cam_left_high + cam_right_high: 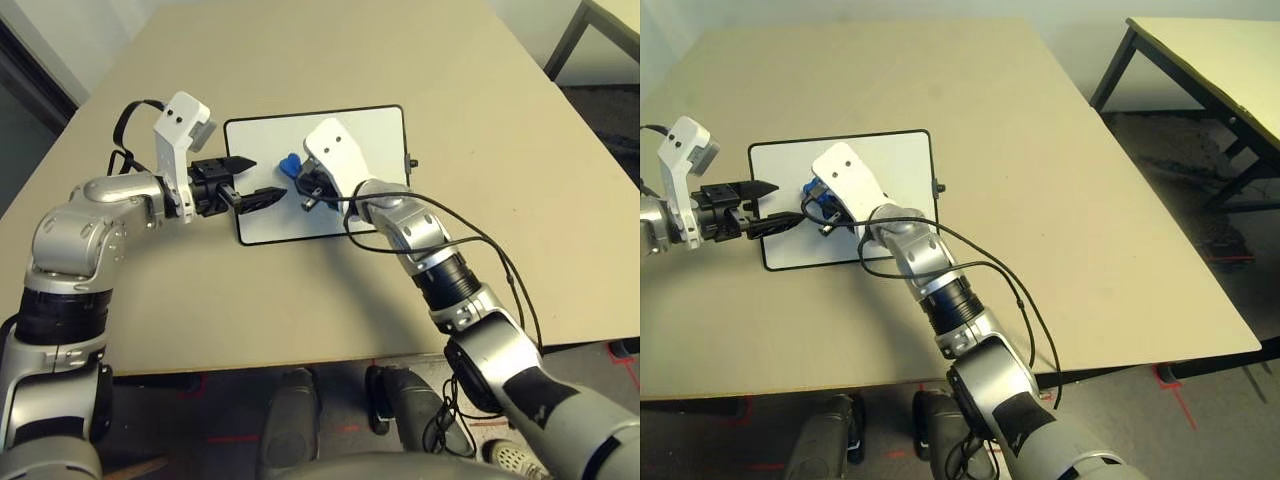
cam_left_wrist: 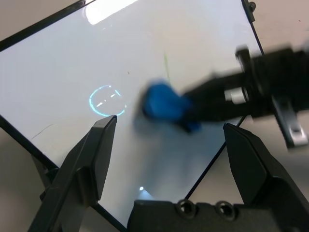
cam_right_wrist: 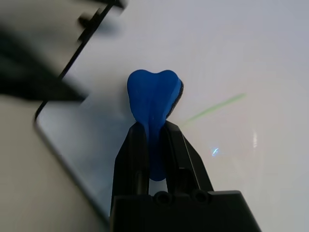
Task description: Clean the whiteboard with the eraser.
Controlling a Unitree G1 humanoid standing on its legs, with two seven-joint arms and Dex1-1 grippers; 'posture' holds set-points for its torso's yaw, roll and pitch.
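And here the right gripper (image 3: 155, 126) has its fingers pinched on the narrow middle of the blue eraser (image 3: 153, 94), one lobe poking out beyond the tips! The eraser is over the whiteboard (image 3: 217, 63), right beside a thin green streak (image 3: 217, 107) on the white surface. Across from it, the left gripper (image 2: 169, 123) has its fingers spread with nothing between them, out over the board's left part. The board lies flat on the beige table (image 1: 480, 240), a black knob (image 1: 412, 163) on its right edge, a glowing blue mark (image 2: 107, 100) on its face.
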